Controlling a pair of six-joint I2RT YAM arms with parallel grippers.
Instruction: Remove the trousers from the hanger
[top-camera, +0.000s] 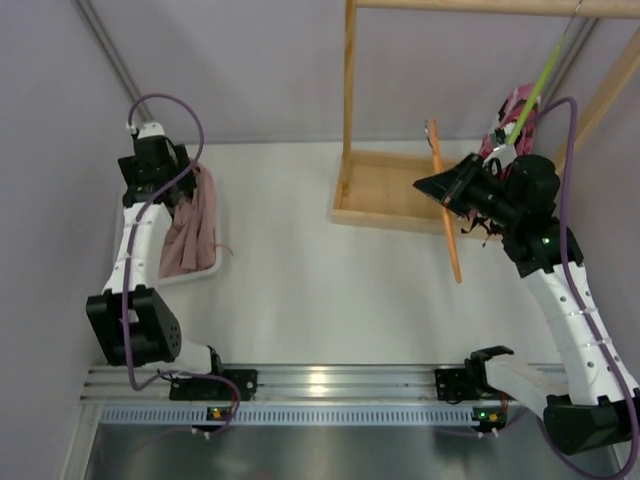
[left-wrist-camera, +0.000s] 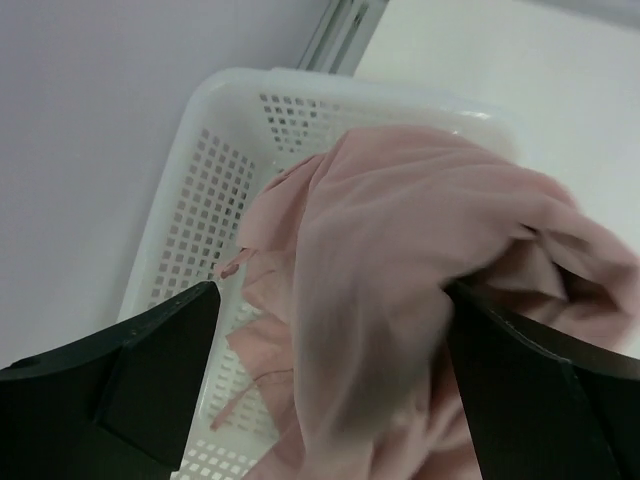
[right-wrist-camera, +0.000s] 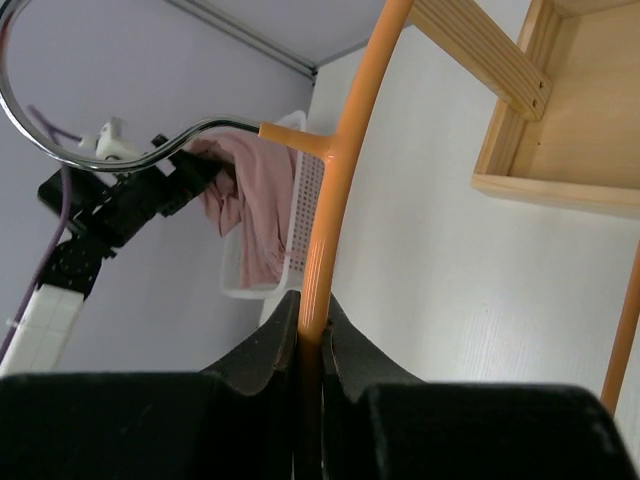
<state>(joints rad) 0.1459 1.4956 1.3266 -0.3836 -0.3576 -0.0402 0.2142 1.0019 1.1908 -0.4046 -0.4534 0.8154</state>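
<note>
trousers (top-camera: 190, 232) are off the hanger (top-camera: 446, 220). left claw (left-wrist-camera: 332, 310) is open around them above the basket (left-wrist-camera: 215, 95); right claw (right-wrist-camera: 312, 335) clamps the hanger.

We have bare table (top-camera: 300, 290) through the middle, from near edge to far edge. At the left edge the basket (top-camera: 208, 268) and the trousers (top-camera: 190, 230) hanging over it block us; toward the far right corner the wooden rack (top-camera: 385, 198) and the slanting hanger (top-camera: 453, 250) stand in our way.
</note>
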